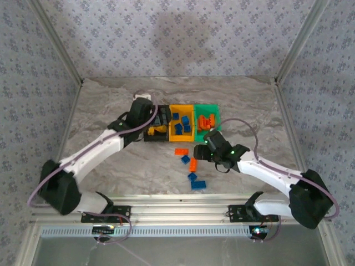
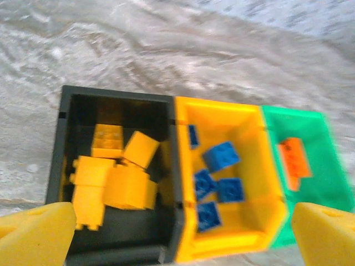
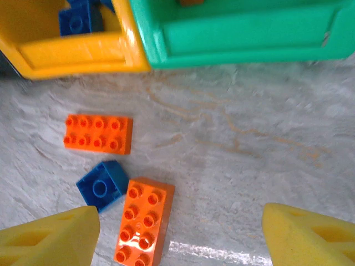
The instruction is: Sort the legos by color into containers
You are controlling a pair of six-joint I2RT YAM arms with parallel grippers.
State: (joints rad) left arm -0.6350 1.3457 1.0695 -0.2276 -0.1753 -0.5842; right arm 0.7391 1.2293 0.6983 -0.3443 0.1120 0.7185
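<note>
Three containers stand in a row: a black bin (image 2: 116,94) holding yellow legos (image 2: 125,185), a yellow-orange bin (image 2: 219,106) holding several blue legos (image 2: 221,156), and a green bin (image 2: 327,183) holding several orange legos (image 2: 295,158). My left gripper (image 2: 180,238) hovers open and empty above the black bin (image 1: 157,133). Loose on the table lie two orange legos (image 3: 99,133) (image 3: 143,221) and a blue lego (image 3: 101,185). My right gripper (image 3: 180,238) is open over the table, just right of the nearer orange lego, in front of the green bin (image 3: 244,33).
More loose blue legos (image 1: 196,182) lie nearer the front edge, beyond the right gripper (image 1: 204,144) toward the arm bases. The left arm (image 1: 100,147) reaches diagonally to the bins. Patterned walls enclose the marble table (image 1: 111,105) on three sides.
</note>
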